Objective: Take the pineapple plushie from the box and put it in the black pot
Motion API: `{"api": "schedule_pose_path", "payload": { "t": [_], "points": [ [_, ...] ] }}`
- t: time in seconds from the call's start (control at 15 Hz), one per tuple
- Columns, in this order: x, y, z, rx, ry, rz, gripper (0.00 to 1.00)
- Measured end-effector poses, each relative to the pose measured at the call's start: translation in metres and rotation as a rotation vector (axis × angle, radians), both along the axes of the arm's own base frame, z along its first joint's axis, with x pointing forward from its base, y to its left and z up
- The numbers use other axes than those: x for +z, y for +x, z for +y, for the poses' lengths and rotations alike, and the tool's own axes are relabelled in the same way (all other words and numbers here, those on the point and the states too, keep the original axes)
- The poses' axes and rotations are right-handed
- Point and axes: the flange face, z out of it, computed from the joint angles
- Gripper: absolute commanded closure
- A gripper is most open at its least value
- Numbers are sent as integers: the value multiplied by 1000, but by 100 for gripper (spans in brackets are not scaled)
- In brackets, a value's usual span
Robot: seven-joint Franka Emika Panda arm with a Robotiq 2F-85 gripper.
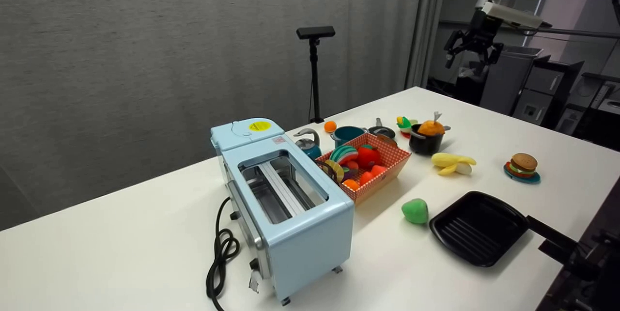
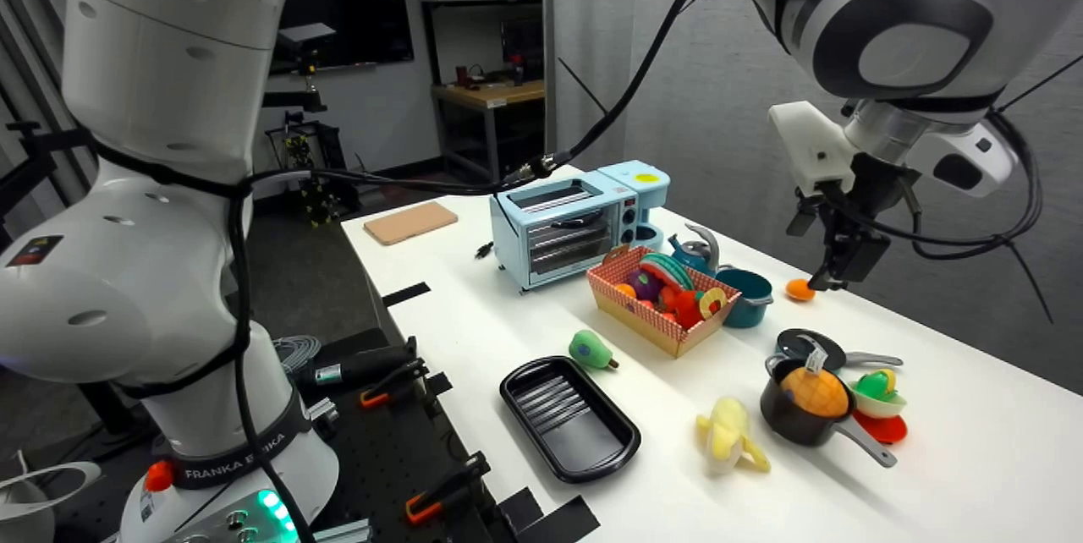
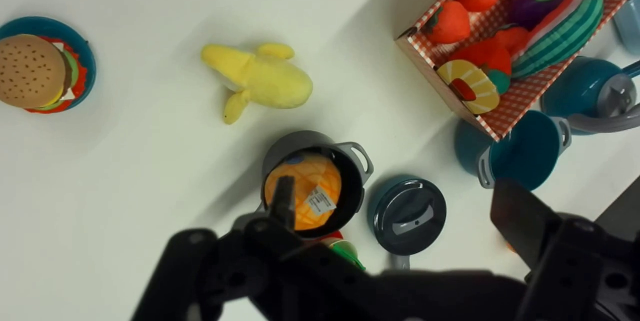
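Note:
The pineapple plushie [image 2: 816, 392], orange with a white tag, sits inside the black pot [image 2: 787, 418]. In the wrist view the plushie [image 3: 320, 181] lies within the rim of the pot [image 3: 356, 196]; its green tuft does not show. In an exterior view the plushie [image 1: 431, 128] rises above the rim of the pot [image 1: 425, 145]. The red-checkered box [image 1: 382, 186] holds several toy fruits and also shows in the wrist view [image 3: 435, 78]. My gripper [image 1: 472, 58] is open and empty, high above the table. In the wrist view its fingers [image 3: 397, 196] are spread wide, one overlapping the plushie.
A yellow banana [image 3: 280, 81] lies beside the pot. A covered pan [image 3: 407, 216], a teal pot [image 3: 530, 151], a toy bowl [image 2: 880, 403] and a kettle [image 2: 694, 254] stand nearby. A light-blue toaster [image 1: 310, 243], a grill pan [image 1: 479, 228], a green toy [image 1: 415, 211] and a burger [image 1: 523, 164] are also on the table.

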Motion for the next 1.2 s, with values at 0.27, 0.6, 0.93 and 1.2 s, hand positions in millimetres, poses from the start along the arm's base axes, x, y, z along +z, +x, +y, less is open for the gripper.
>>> {"api": "schedule_pose_path", "payload": {
  "t": [0.27, 0.6, 0.93, 1.2],
  "points": [
    [-3, -1, 8, 13, 11, 16, 0],
    [-5, -1, 7, 11, 11, 19, 0],
    [-5, -1, 7, 11, 11, 19, 0],
    [-5, -1, 7, 11, 11, 19, 0]
  ]
}}
